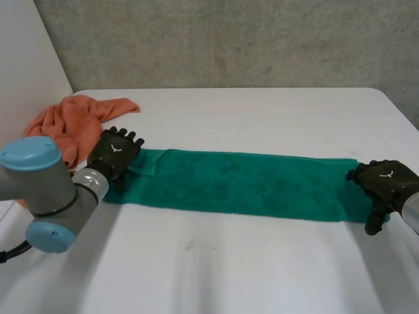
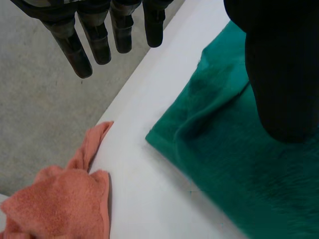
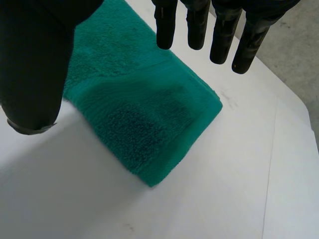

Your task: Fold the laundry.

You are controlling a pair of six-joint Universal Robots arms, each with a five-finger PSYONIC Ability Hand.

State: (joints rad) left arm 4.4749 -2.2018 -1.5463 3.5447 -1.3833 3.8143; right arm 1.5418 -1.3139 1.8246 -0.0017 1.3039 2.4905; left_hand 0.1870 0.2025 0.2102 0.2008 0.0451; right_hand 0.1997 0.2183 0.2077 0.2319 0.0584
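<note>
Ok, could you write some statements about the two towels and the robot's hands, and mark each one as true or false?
1. The green towel lies as a long strip across the white table. True.
2. The orange cloth lies on top of the green towel. False: it lies crumpled near the table's far corner, apart from the green towel.
3. The left hand is at one end of the green towel and the right hand is at the other end. True.
4. The right hand is curled round the towel's end. False: in its wrist view its fingers are straight and hold nothing.
</note>
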